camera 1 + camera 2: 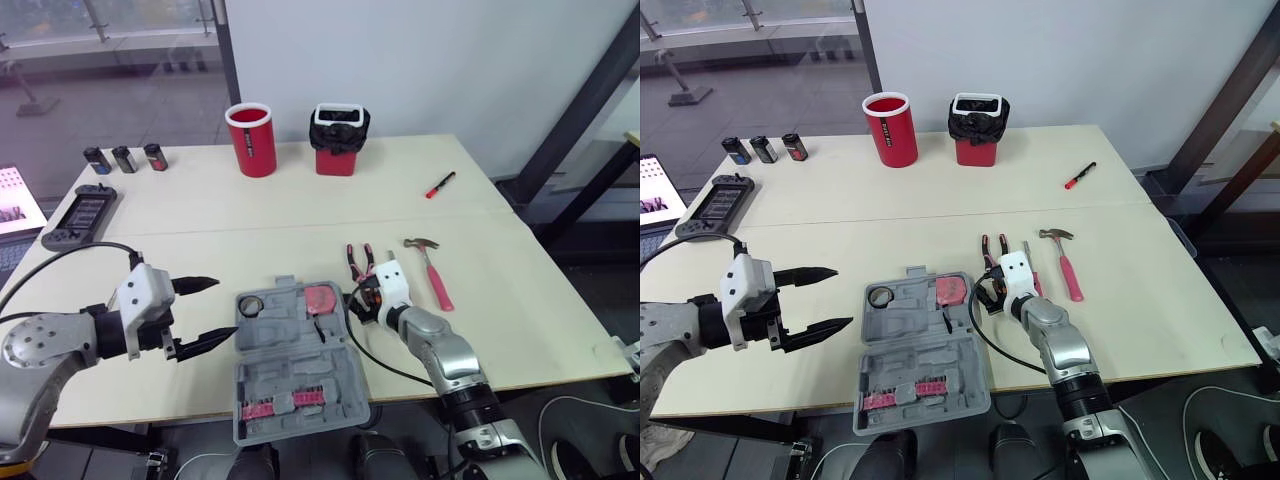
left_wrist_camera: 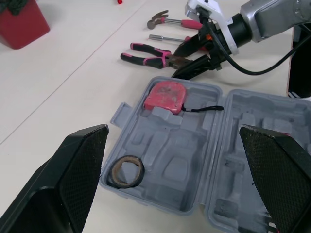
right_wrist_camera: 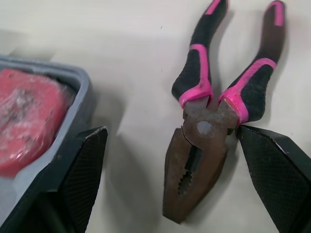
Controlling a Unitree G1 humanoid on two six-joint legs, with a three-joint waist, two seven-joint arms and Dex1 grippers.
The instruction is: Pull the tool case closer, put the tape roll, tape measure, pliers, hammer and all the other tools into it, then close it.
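Note:
The grey tool case (image 1: 300, 368) lies open at the table's front edge. In its far half sit a dark tape roll (image 1: 250, 303) and a red tape measure (image 1: 321, 299). Pink-handled pliers (image 1: 360, 262) lie just right of the case, jaws toward me. Further right are a slim metal tool (image 2: 167, 37) and a pink-handled hammer (image 1: 432, 268). My right gripper (image 3: 171, 130) is open, low over the pliers' head, beside the case's right wall (image 3: 80, 87). At the case's left my left gripper (image 1: 222, 310) hovers open and holds nothing.
At the back stand a red cup (image 1: 252, 140) and a red bin with a black liner (image 1: 340, 140). A red marker (image 1: 440, 185) lies back right. Three small cans (image 1: 125, 158), a dark handheld device (image 1: 80, 218) and a laptop (image 1: 15, 210) are at the left.

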